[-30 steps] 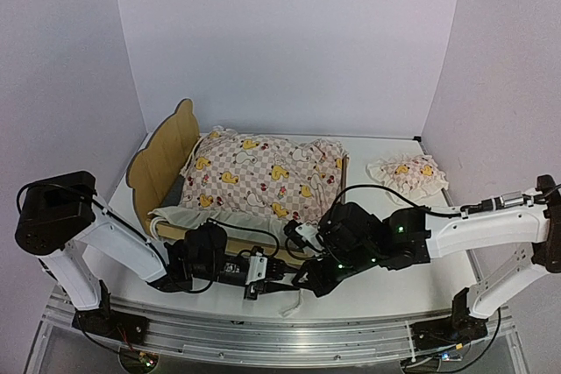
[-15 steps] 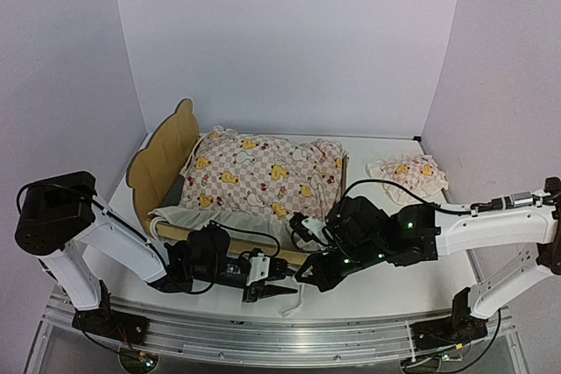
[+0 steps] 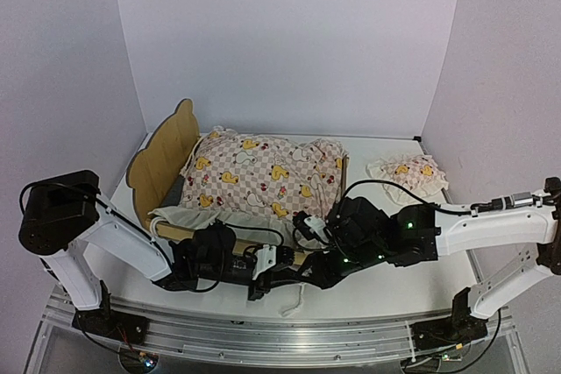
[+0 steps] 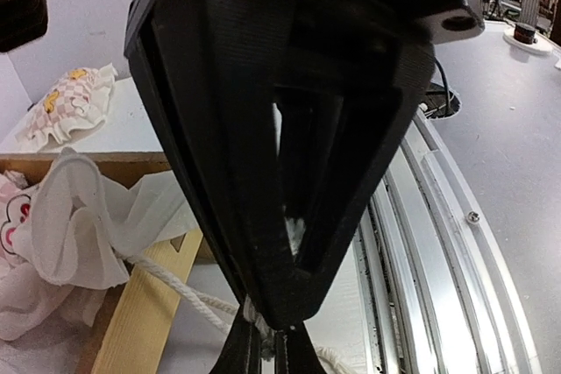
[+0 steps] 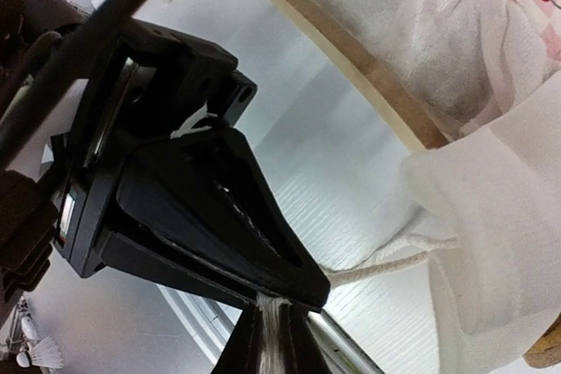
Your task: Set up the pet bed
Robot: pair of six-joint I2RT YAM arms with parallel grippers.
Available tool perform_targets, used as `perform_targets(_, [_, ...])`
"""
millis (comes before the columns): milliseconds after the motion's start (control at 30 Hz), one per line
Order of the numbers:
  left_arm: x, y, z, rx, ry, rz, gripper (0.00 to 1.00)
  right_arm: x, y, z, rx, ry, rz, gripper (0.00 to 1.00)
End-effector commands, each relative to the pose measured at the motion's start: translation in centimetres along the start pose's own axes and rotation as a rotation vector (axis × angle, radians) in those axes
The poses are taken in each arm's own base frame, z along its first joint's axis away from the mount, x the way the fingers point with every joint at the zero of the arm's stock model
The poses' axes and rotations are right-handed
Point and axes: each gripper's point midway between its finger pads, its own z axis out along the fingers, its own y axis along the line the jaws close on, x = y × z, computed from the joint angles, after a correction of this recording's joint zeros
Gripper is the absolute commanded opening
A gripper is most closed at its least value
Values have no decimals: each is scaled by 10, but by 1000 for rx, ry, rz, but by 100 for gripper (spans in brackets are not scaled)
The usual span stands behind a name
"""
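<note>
The pet bed [image 3: 162, 151] stands at the back left, its light-wood bear-ear headboard upright. The checked duck quilt [image 3: 263, 172] lies bunched on it. A white cord [image 3: 294, 299] runs from the quilt's ruffle down past the bed's front rail [image 4: 145, 304]. Both grippers meet tip to tip in front of that rail. My left gripper [image 4: 263, 352] is shut on the cord [image 4: 175, 282]. My right gripper [image 5: 272, 343] is closed with the cord [image 5: 386, 264] between its fingers. In the top view the left gripper [image 3: 283, 276] and the right gripper [image 3: 307, 274] nearly touch.
The small matching pillow [image 3: 408, 174] lies on the table at the back right. Cream ruffle fabric [image 4: 70, 225] hangs over the bed's front corner. An aluminium rail [image 3: 263, 330] runs along the near table edge. White walls close in the back and sides.
The left gripper has shut on the cord. The right gripper has shifted slightly away from the near edge.
</note>
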Motion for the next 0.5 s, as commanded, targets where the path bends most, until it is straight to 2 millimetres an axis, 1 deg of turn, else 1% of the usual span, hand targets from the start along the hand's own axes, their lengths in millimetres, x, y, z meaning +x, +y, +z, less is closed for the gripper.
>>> perform_targets(0, [24,19,3,-71,124,-342,1,-9,-40,-13,208,-97,177,18])
perform_targets(67, [36,21,-1,-89,155,-447,1,-14,-47,-18,252,-159,256,22])
perform_targets(133, [39,18,-3,-76,153,-484,1,-17,-49,-19,292,-209,273,24])
perform_targets(167, [38,17,-4,-75,138,-485,1,-18,-51,-20,318,-233,271,24])
perform_targets(233, [44,24,-2,-103,141,-512,1,-18,-58,-19,353,-265,286,22])
perform_targets(300, [44,31,1,-122,128,-527,1,-19,-63,-15,367,-291,305,20])
perform_targets(400, [43,33,5,-122,115,-517,1,-20,-67,-9,375,-318,337,19])
perform_targets(467, [48,35,7,-128,131,-530,1,-19,-72,-6,391,-337,368,19])
